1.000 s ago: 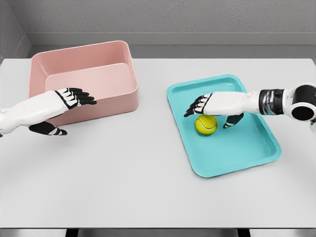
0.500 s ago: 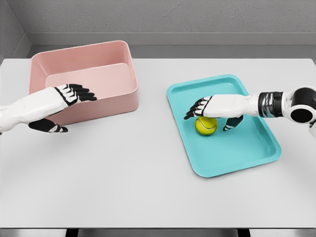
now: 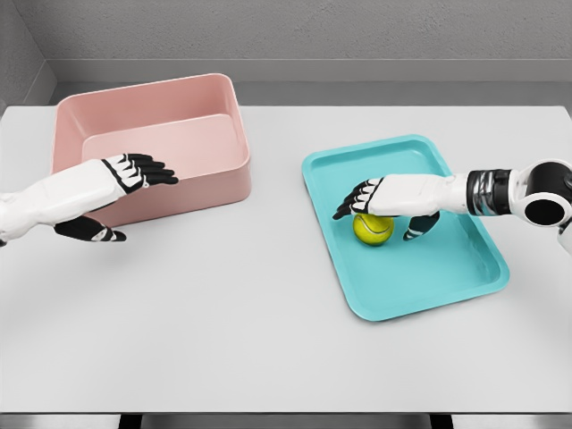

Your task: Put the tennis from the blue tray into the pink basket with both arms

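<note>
The left arm is coming in from the table's left edge, and the left hand [image 3: 121, 183] is hovering palm down over the front wall of the basket [image 3: 152, 147], near its front left corner; its black fingers [image 3: 152, 170] are stretched out and lying side by side, pointing right, while the thumb [image 3: 94, 232] is hanging apart below them over the table [image 3: 223, 313], and nothing is sitting in its grip. The basket, pink and rectangular, is standing at the table's back left corner with its long side running along the back edge. A wide stretch of bare table is lying between the basket and the tray [image 3: 407, 223], which is resting toward the right edge, turned a little so that its long sides are slanting. The ball [image 3: 374, 227], yellow-green, is sitting on the tray floor left of the tray's middle, close to its left rim. The right hand [image 3: 380, 204] is reaching in from the right edge and lying over the top of the ball, palm down; its fingers [image 3: 350, 198] are extending past the ball toward the tray's left rim, loosely together, and its thumb [image 3: 420, 225] is pointing down just right of the ball. Whether the palm is touching the ball cannot be told, and the fingers are not closing around it.
</note>
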Controlling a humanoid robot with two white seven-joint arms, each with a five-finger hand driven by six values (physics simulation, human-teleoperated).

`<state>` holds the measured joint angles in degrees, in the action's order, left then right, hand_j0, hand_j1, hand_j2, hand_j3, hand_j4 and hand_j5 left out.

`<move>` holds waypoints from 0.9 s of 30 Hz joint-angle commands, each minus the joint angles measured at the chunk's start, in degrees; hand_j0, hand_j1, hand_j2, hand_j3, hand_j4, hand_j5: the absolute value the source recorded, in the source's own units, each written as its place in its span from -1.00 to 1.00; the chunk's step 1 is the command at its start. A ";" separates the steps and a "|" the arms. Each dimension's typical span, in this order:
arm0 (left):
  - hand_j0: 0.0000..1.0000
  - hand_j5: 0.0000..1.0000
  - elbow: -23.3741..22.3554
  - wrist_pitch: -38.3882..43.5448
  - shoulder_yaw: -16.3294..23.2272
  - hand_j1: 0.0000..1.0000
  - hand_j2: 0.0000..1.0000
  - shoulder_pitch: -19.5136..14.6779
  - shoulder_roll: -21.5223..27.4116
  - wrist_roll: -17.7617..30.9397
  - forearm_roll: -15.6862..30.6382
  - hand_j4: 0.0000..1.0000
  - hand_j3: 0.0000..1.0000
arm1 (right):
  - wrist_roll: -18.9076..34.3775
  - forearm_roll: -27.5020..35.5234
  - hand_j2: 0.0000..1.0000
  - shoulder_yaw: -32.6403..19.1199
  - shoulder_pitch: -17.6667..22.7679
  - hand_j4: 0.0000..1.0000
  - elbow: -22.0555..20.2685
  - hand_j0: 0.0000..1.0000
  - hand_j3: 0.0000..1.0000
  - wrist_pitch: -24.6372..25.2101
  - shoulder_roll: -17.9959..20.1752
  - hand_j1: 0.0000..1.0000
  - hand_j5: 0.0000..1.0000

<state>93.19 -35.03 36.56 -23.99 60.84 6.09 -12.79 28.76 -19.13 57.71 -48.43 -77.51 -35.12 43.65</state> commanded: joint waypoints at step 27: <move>1.00 1.00 0.68 0.03 0.09 1.00 1.00 0.35 -0.10 -0.03 0.31 1.00 1.00 | 2.09 0.32 0.36 -0.05 0.44 0.36 -0.01 0.36 0.36 0.12 -0.32 0.36 0.36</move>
<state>93.85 -35.03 36.69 -23.64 60.66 6.09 -12.87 30.74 -18.90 57.66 -47.90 -77.52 -35.03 43.30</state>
